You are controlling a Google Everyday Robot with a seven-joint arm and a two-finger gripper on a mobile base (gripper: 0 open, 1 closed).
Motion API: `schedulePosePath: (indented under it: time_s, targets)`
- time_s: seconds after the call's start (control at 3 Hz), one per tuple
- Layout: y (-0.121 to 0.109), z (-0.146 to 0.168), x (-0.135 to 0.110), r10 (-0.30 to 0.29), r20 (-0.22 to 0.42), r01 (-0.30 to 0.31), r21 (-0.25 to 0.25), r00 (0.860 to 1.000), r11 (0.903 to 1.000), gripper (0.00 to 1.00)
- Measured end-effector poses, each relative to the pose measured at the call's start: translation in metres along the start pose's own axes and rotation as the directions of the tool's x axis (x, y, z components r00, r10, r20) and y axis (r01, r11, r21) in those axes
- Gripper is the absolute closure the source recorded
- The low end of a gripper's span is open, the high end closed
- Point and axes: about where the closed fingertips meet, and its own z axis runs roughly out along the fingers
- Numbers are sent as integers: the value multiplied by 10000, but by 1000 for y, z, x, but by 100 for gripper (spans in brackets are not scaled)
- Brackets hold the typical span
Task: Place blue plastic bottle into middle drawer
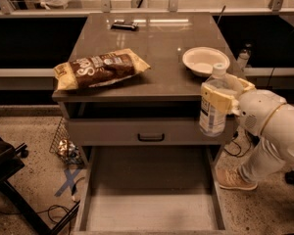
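The blue plastic bottle (213, 106), clear with a white cap and pale label, hangs upright in the air at the table's front right corner. My gripper (221, 96) is shut on the bottle's upper body, with its yellowish fingers (216, 98) wrapped around it; the white arm reaches in from the right. The middle drawer (149, 210) is pulled out wide below the table front, its pale flat floor bare. The bottle is above and to the right of the drawer's back right corner.
On the table (152, 77) lie a brown chip bag (99, 69), a white bowl (206, 60) and a small dark object (124, 25) at the back. A shut drawer front with a black handle (151, 137) sits above the open drawer. A person's leg and shoe (237, 177) stand at the right.
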Motion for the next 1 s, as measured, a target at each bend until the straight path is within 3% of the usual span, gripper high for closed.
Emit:
schedulePosePath:
  time_s: [0.33,0.67,1.0]
  targets:
    - [26,11,17,-205,526,269,-1240,9984,9919,100]
    - [63,22,48,-308,1776,895,-3333,9836,9385,100]
    - [71,22,124,967,2776,647,-5197,9558,8519,100]
